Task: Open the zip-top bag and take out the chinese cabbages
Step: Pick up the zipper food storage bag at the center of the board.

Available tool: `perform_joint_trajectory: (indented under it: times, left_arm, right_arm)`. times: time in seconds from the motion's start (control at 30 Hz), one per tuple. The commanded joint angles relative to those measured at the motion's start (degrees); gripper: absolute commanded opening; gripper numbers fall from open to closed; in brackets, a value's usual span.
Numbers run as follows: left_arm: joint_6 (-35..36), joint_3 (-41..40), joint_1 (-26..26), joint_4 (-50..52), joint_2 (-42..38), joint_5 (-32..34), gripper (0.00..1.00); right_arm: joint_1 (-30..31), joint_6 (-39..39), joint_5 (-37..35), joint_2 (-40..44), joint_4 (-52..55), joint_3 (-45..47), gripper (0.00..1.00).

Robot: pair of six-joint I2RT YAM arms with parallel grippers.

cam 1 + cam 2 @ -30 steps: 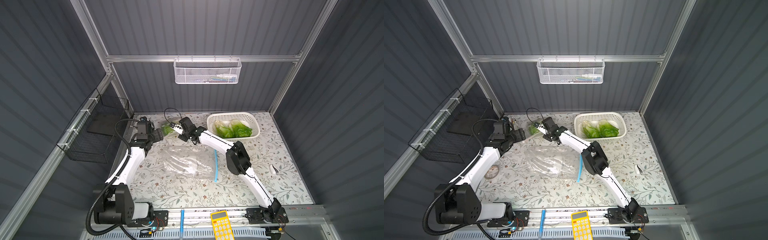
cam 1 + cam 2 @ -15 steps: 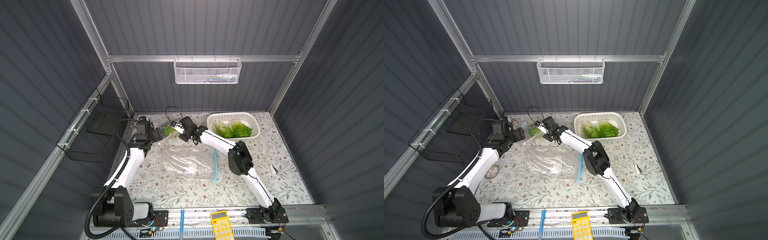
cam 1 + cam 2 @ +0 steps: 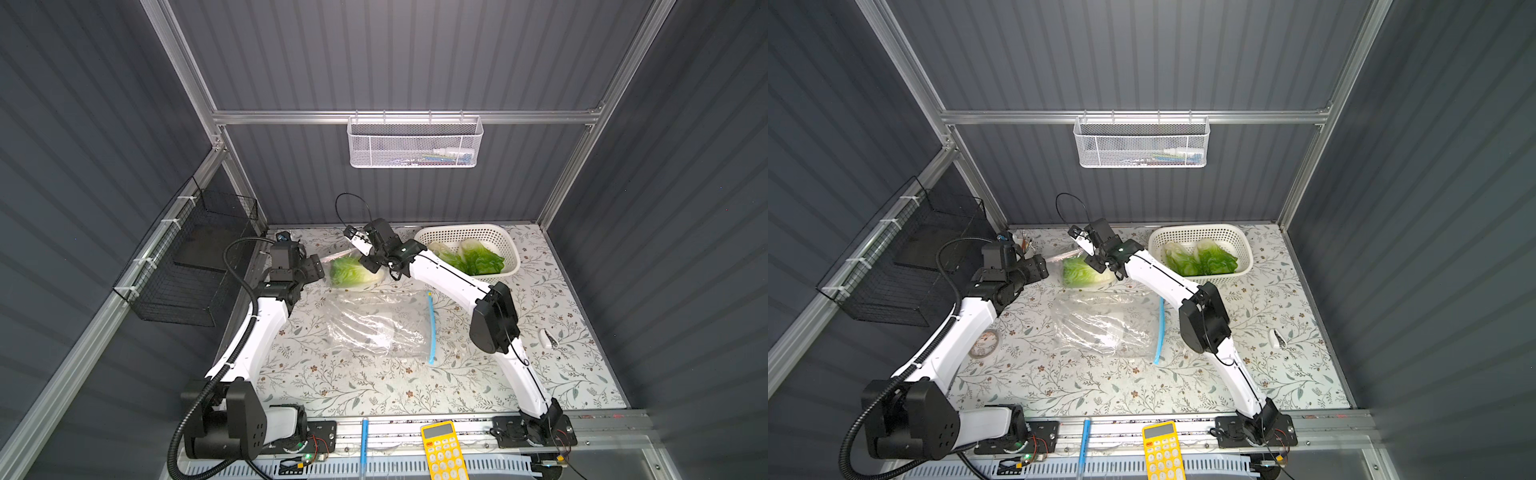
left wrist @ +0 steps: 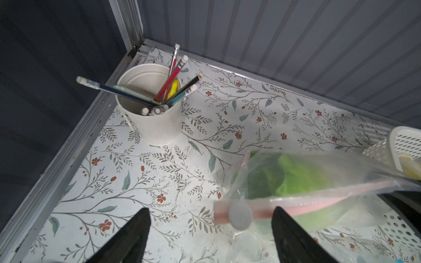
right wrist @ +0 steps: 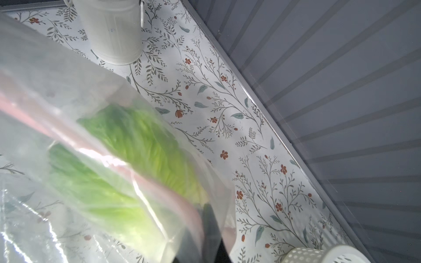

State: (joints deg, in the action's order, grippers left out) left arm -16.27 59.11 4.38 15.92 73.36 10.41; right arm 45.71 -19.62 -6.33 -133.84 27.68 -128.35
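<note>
A clear zip-top bag (image 5: 68,79) with a pink zip strip (image 4: 319,200) hangs at the back of the table. One chinese cabbage (image 3: 353,272) (image 3: 1084,272) (image 4: 296,177) (image 5: 136,148) is inside it. My right gripper (image 3: 369,262) (image 3: 1097,262) (image 5: 208,210) is shut on the bag's zip edge, its fingers dim behind the plastic. My left gripper (image 3: 318,268) (image 3: 1040,268) (image 4: 210,211) is open, level with the strip's end. The round slider (image 4: 240,216) sits between its fingers (image 4: 141,218), touching neither. Two more chinese cabbages (image 3: 478,259) (image 3: 1214,259) lie in the white basket (image 3: 469,237).
A second clear bag (image 3: 374,324) with a blue zip strip (image 3: 432,328) lies flat mid-table. A white cup of pencils (image 4: 150,118) stands in the back left corner. A tape roll (image 3: 984,343), a small white object (image 3: 546,338) and a yellow calculator (image 3: 442,451) are also here.
My right arm has risen, and my left has barely shifted. The hanging bag with the cabbage has swung slightly. The left gripper stays open beside the zip end.
</note>
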Motion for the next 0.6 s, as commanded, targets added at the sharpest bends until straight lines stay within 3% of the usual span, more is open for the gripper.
perform_joint_trajectory:
  times: [0.0, 0.57]
  left_arm:
    - [0.96, 1.05, -0.60, 1.09, -3.20, 3.65, 0.85]
    - [-0.34, 0.33, -1.21, 0.73, -4.81, 5.11, 0.82]
  right_arm:
    - [-0.36, 2.28, 1.43, 4.65, 1.06, -1.54, 0.00]
    - [3.03, 0.74, 0.57, 22.38, 7.97, 3.35, 0.00]
